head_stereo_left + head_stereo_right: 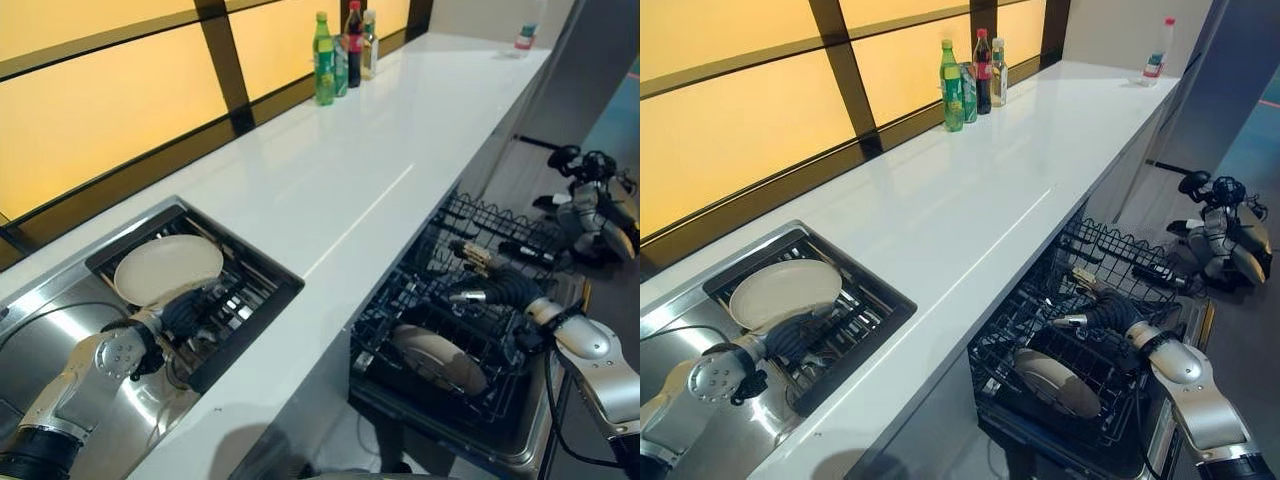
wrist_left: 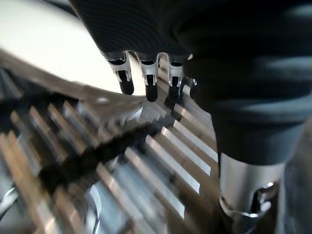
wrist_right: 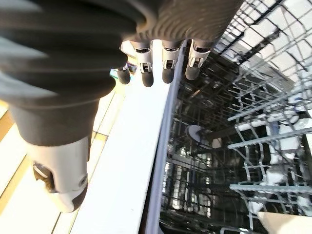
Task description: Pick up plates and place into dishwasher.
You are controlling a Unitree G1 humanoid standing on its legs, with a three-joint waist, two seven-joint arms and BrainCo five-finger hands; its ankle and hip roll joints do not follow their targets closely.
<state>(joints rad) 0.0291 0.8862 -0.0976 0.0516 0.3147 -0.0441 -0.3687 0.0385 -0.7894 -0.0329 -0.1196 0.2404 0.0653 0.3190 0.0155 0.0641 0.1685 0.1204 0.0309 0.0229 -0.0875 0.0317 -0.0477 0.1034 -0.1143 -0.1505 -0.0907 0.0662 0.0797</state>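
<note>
A cream plate (image 1: 168, 268) lies tilted on the dark slatted drying rack (image 1: 250, 295) set in the sink. My left hand (image 1: 185, 315) is just below the plate's near edge, open, with its fingertips (image 2: 148, 90) at the rim of the plate (image 2: 48, 48). My right hand (image 1: 490, 288) hovers open over the pulled-out black wire dishwasher rack (image 1: 470, 225) and holds nothing. A second cream plate (image 1: 1055, 382) stands slanted in the front of that rack, below and left of the right hand (image 3: 165, 63).
A long white counter (image 1: 380, 170) runs between the sink and the dishwasher. Several bottles (image 1: 340, 50) stand at its back by the amber window, another small bottle (image 1: 525, 38) at the far end. A steel sink basin (image 1: 40, 330) is at the left. A grey machine (image 1: 595, 210) lies on the floor.
</note>
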